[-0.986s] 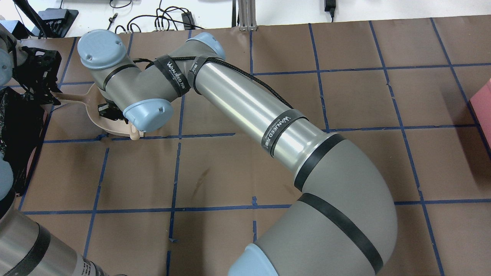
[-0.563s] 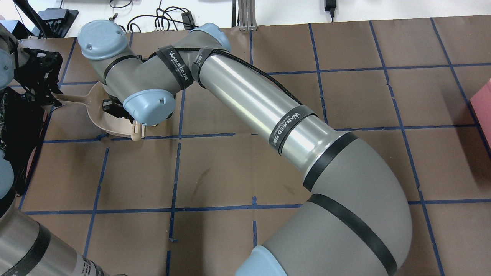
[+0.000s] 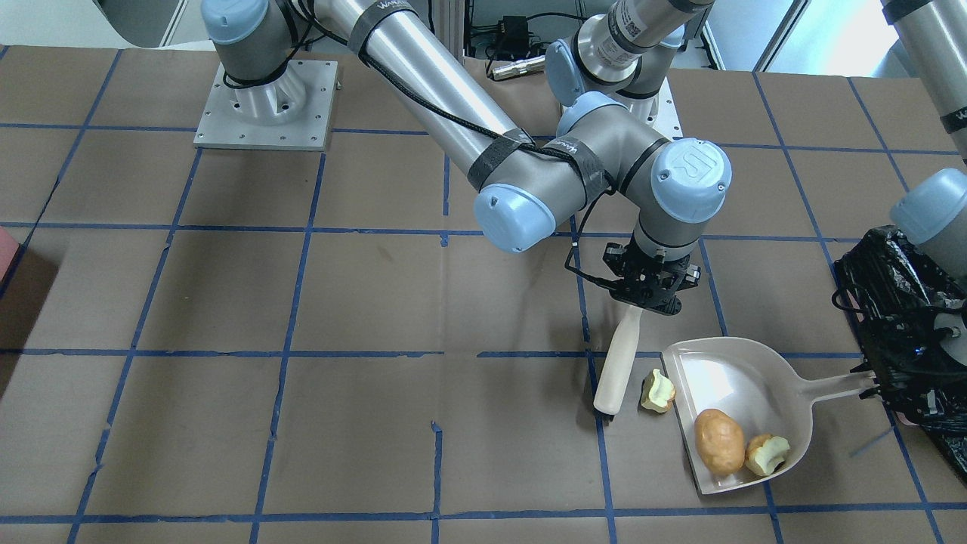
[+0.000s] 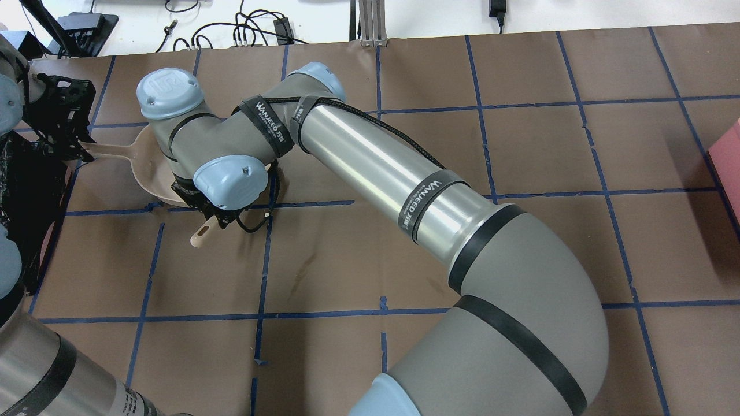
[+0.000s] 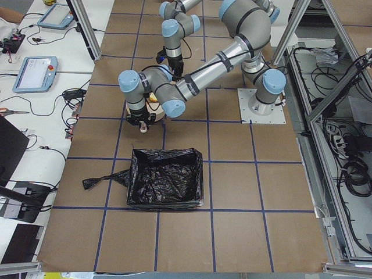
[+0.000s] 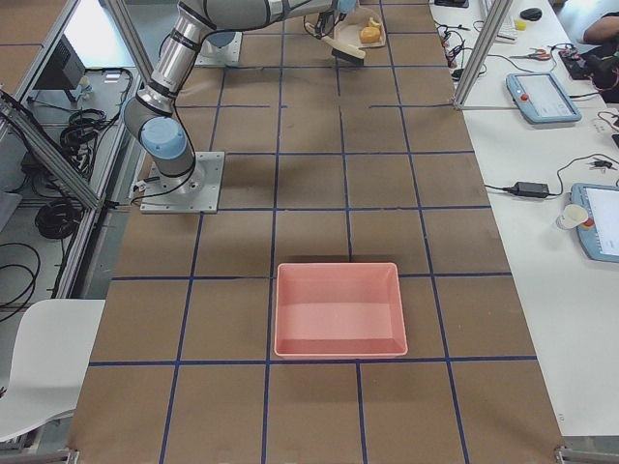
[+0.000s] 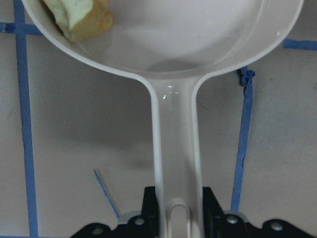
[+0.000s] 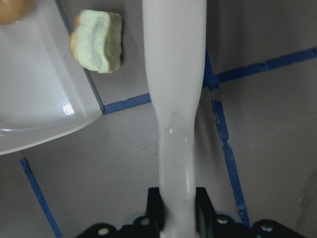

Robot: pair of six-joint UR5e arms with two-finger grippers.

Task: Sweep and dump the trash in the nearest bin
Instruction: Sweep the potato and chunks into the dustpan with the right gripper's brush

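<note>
The white dustpan (image 3: 744, 378) is held tilted, its handle raised off the table. My left gripper (image 3: 876, 384) is shut on its handle (image 7: 176, 163). A tan potato-like lump (image 3: 719, 440) and a pale yellow-green chunk (image 3: 767, 453) lie inside the pan. A second chunk (image 3: 657, 391) lies on the table just outside the pan's open lip; it also shows in the right wrist view (image 8: 99, 39). My right gripper (image 3: 642, 302) is shut on a white brush (image 3: 619, 363), whose lower end rests on the table beside that chunk. The bin (image 3: 906, 332), lined with a black bag, stands just behind my left gripper.
A pink tray (image 6: 338, 309) stands far off on the table's other side. The bin also shows in the left side view (image 5: 165, 186). My right arm's long forearm (image 4: 370, 156) reaches across the table's middle. Blue tape lines mark the brown table cover.
My right wrist has swung toward the robot's side and turned, carrying the brush off the pan's lip; its handle end now sticks out toward the lower left. The dustpan and left gripper have not moved.
</note>
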